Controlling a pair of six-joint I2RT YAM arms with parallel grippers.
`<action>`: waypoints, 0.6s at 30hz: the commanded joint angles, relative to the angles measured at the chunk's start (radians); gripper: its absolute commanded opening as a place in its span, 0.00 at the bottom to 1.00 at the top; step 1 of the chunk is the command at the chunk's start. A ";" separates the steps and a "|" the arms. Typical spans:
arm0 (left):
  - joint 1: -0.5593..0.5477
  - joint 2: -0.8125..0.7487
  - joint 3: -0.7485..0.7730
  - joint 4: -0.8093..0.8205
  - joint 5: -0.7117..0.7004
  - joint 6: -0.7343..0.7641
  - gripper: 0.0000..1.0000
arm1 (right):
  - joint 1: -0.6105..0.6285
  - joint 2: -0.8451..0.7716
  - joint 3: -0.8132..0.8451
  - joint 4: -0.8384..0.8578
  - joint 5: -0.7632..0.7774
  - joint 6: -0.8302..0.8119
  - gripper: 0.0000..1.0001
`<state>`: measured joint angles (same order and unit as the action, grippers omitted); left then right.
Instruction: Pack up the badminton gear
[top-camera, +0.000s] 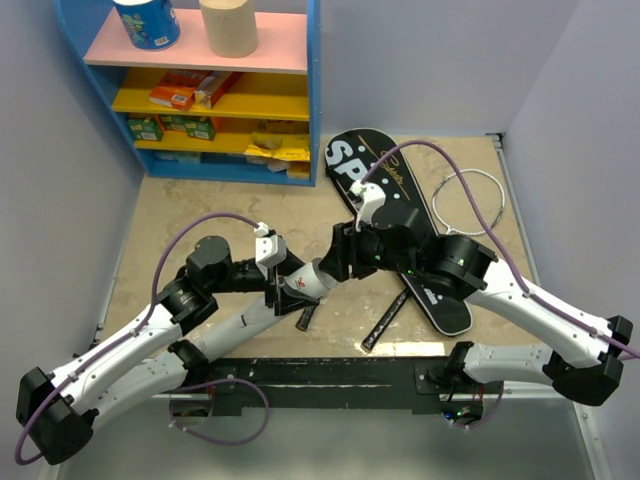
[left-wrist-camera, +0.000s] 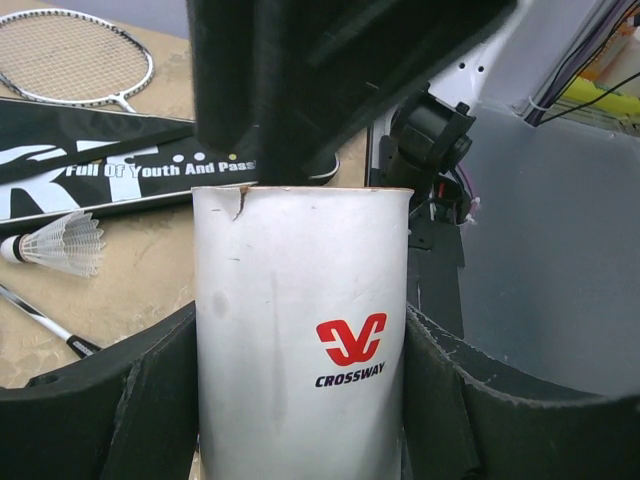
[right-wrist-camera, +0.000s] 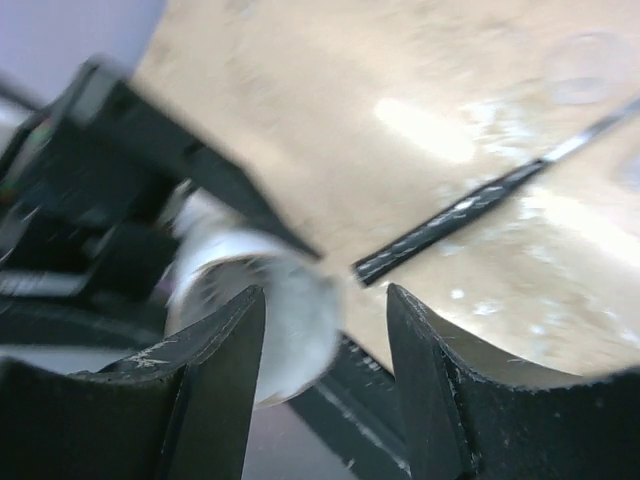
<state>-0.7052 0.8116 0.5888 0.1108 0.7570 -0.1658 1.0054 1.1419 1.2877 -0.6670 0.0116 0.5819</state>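
The tan worktop (top-camera: 200, 195) carries a black bag (top-camera: 345, 160), lying flat at the far middle. A white-framed racket (top-camera: 470, 200) lies just beside it on the right. A shuttlecock (left-wrist-camera: 65, 243) lies near the bag. One black handle (top-camera: 385, 322) and a second handle (top-camera: 306, 318) lie near the front edge.

Both arms bend inward, wrists nearly meeting. The left gripper (top-camera: 285, 288) clamps the white tube (left-wrist-camera: 300, 300). The right gripper (right-wrist-camera: 325, 305) has its jaws apart.
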 joint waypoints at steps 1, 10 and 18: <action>-0.004 -0.003 0.028 0.101 0.010 0.012 0.07 | -0.034 -0.007 0.041 -0.117 0.309 0.055 0.56; -0.004 -0.003 0.036 0.076 -0.013 0.022 0.07 | -0.238 0.038 -0.139 -0.005 0.387 0.180 0.60; -0.002 -0.003 0.042 0.058 -0.019 0.031 0.07 | -0.306 0.159 -0.321 0.191 0.396 0.358 0.65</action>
<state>-0.7071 0.8116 0.5945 0.1146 0.7433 -0.1669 0.7151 1.3071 1.0443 -0.6243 0.3740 0.8036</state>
